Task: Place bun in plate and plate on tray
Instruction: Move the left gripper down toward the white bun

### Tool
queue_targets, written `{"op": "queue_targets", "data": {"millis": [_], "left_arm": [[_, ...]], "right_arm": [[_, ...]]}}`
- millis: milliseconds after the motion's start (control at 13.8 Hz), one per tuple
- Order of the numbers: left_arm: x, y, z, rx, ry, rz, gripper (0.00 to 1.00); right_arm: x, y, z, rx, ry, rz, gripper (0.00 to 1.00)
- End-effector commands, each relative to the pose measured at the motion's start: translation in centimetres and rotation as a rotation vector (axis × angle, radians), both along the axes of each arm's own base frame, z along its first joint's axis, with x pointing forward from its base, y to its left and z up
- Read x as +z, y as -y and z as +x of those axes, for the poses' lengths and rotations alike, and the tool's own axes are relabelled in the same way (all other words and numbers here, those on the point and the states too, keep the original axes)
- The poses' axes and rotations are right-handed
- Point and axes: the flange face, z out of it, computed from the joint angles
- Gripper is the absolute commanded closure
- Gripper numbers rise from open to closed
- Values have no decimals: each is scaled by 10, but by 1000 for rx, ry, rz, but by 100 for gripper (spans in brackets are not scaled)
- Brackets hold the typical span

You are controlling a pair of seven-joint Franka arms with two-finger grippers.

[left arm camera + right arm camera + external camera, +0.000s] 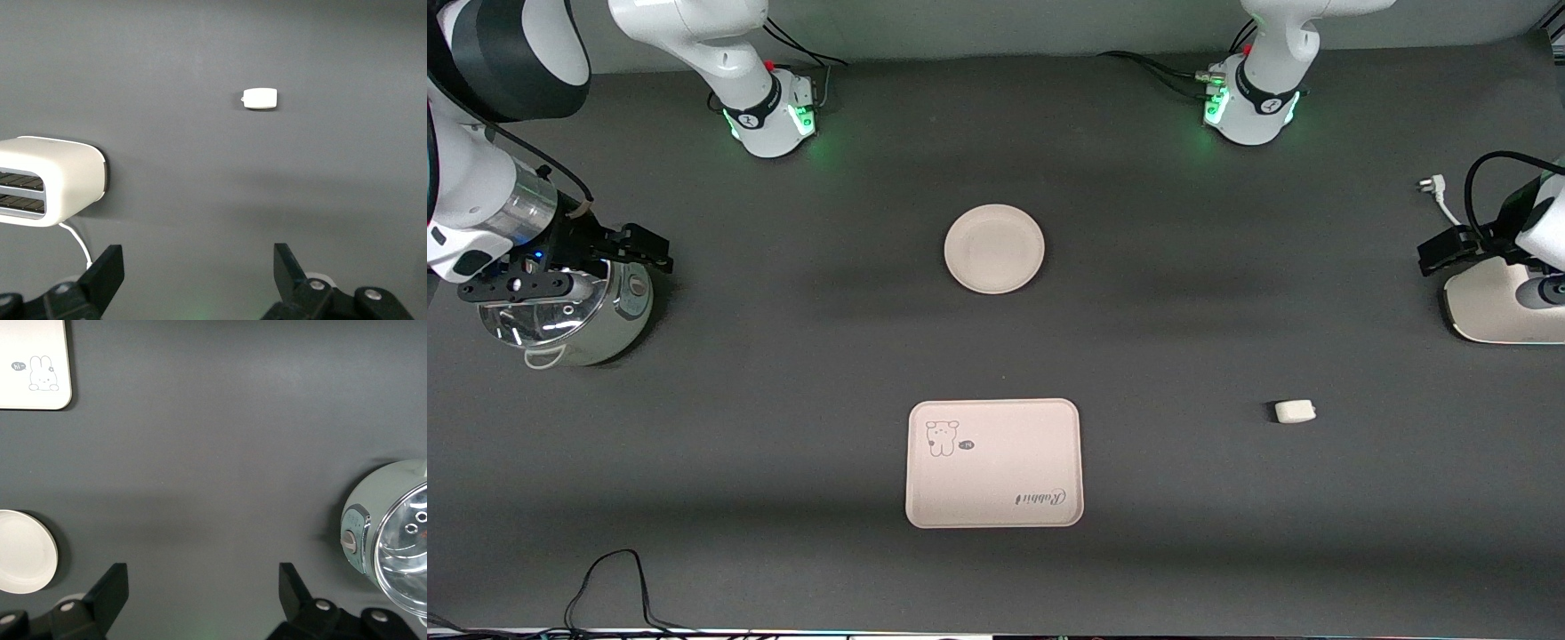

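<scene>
**Both Arms Parked, Fingers Spread, Nothing Held**

The left gripper (193, 280) has its fingers (107, 273) spread fully apart with only bare desk showing between them; nothing is gripped. It hangs over the toaster (1498, 307) at the left arm's end of the desk (783, 400). In the left wrist view the white toaster shows its slots, with a white cord trailing from it.

The right gripper (203, 600) likewise has its fingers (110, 590) wide apart and holds nothing. It hangs over the pale green cooker (574, 320) with a clear lid at the right arm's end of the desk. Both arms wait at the desk's ends.

The bun (1295, 411) lies on the bare desk toward the left arm's end, well apart from the other items and nearer to the front camera than the toaster.

The plate (994, 248) sits flat near the middle of the desk, with nothing on it.

The tray (994, 463) lies flat, nearer to the front camera than the plate and well apart from it. Its printed cartoon figure and "Rabbit" script face upward. Nothing rests on it.
</scene>
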Motion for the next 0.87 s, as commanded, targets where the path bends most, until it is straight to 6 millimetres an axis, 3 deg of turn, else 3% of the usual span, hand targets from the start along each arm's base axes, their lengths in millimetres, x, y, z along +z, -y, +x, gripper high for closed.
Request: {"op": "queue_targets", "data": {"millis": [0, 435, 653, 798], "left_arm": [[8, 4, 1, -6, -14, -4, 0], [11, 0, 11, -12, -4, -3, 0], [14, 3, 34, -9, -54, -3, 0], [6, 2, 57, -1, -108, -9, 0]], "right_arm": [[3, 1, -5, -28, 13, 16, 0], [5, -16, -6, 2, 17, 16, 0], [5, -12, -6, -4, 17, 16, 0], [5, -12, -6, -4, 17, 16, 0]]}}
